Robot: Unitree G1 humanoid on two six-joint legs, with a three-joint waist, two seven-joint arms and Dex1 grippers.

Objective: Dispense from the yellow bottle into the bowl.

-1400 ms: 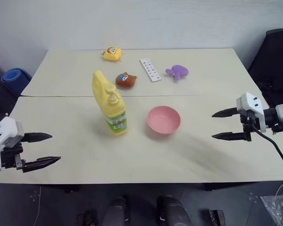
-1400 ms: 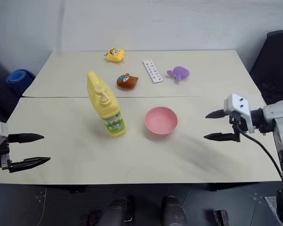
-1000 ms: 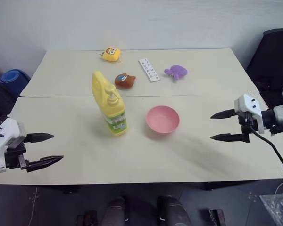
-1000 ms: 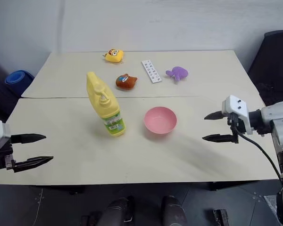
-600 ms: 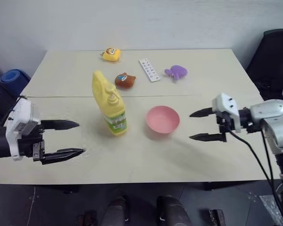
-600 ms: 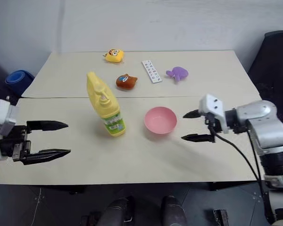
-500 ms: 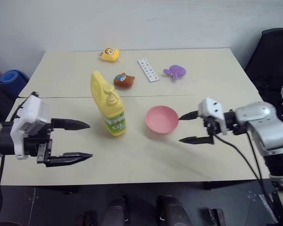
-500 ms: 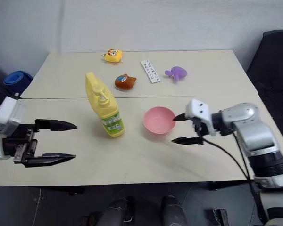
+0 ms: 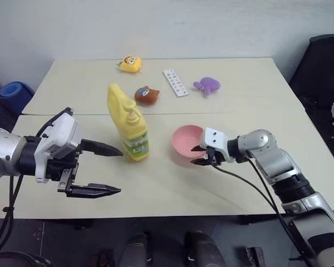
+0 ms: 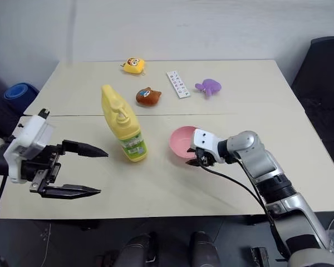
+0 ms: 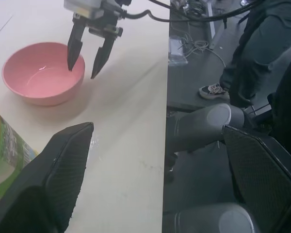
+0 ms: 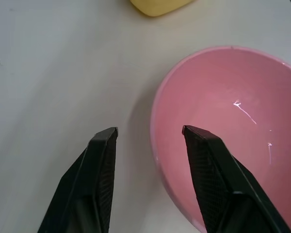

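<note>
Nothing has been dispensed yet. The left gripper is held wide open, near the bottle but apart from it. The right gripper is set astride the bowl's near rim, jaws partly open, not yet clamped. The bottle stands upright mid-table, yellow, pump-topped; beside it, the pink bowl appears empty.

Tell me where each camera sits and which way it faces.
Left and right eye views: on the head, looking forward and down over the table; both arms show.
Left wrist view: along the left gripper's open fingers, toward the bowl and right gripper.
Right wrist view: along the right gripper's fingers, which straddle the bowl's rim.
Shared: the bowl and the yellow bottle.
</note>
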